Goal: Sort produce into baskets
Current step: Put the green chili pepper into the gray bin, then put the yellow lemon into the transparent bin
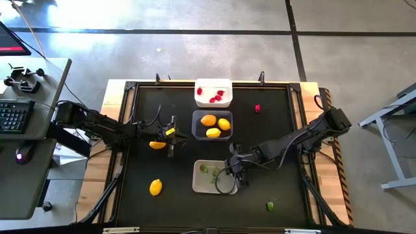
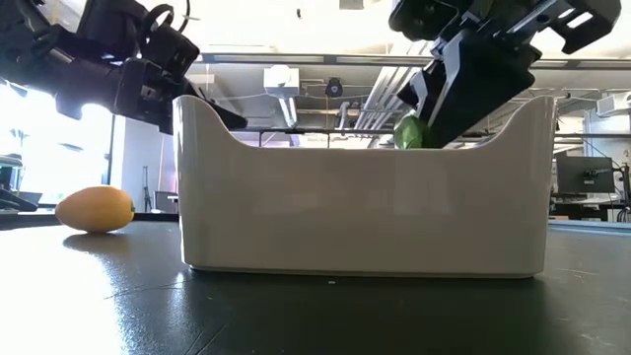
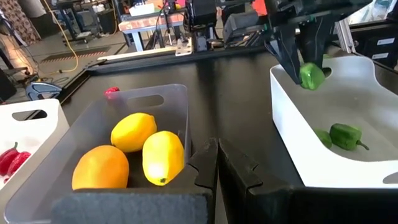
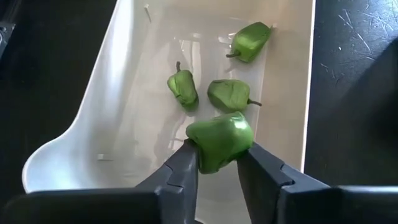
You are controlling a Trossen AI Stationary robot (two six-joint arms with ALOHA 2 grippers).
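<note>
At about six o'clock on the counter, the right end effector hangs over the pale basket, its fingers pinching a green pepper above three others, well placed for a drop among its kind. A stray lemon waits at eight o'clock. At the centre the dark basket gathers two lemons and an orange fruit; the left end effector, fully closed, idles at nine o'clock. At twelve o'clock, the white basket keeps the red pieces.

Green piece above white tray
</note>
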